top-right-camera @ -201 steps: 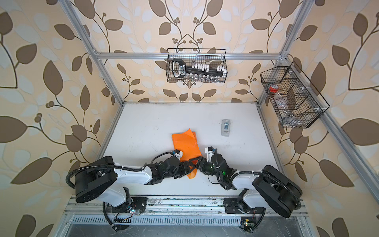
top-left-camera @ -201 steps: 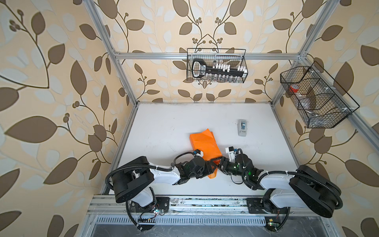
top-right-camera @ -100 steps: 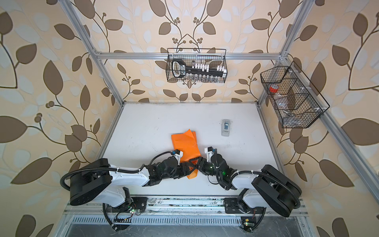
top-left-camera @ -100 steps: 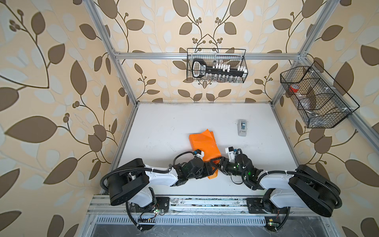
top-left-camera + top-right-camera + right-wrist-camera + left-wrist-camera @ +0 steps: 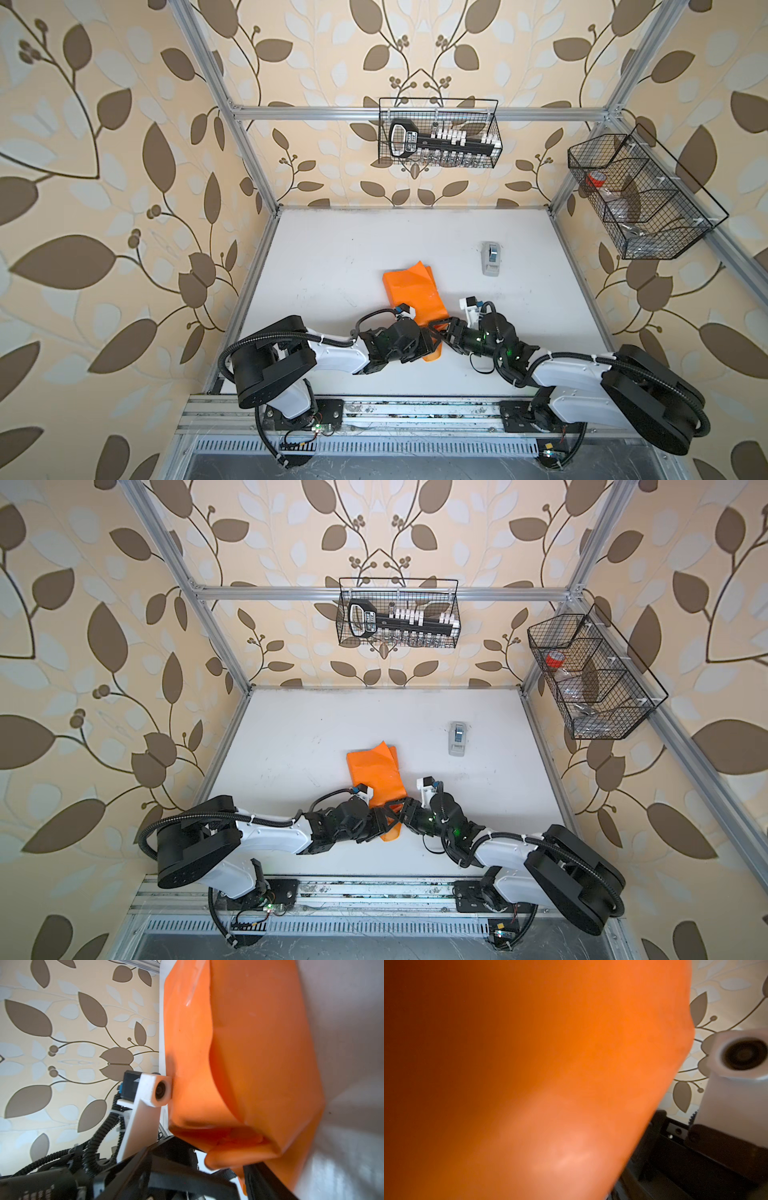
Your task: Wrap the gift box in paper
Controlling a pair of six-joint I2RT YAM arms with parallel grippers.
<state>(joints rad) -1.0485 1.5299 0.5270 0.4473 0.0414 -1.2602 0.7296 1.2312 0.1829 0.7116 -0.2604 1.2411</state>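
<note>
Paper point(image 5: 409, 286) mid tabletop point(image 5: 332, 257), tape dispenser point(image 5: 491, 258) at its two o'clock, left pincer point(image 5: 431, 341) and right pincer point(image 5: 439, 328) at its six o'clock

both arms reach inward, left end effector point(image 5: 431, 341) touching right end effector point(image 5: 440, 326).

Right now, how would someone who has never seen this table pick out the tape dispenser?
Start at the white table, then find the orange paper near its middle. Past the paper, toward the wire basket on the right wall, a small tape dispenser lies by itself. It is the only pale grey thing there, with a blue centre.
</note>
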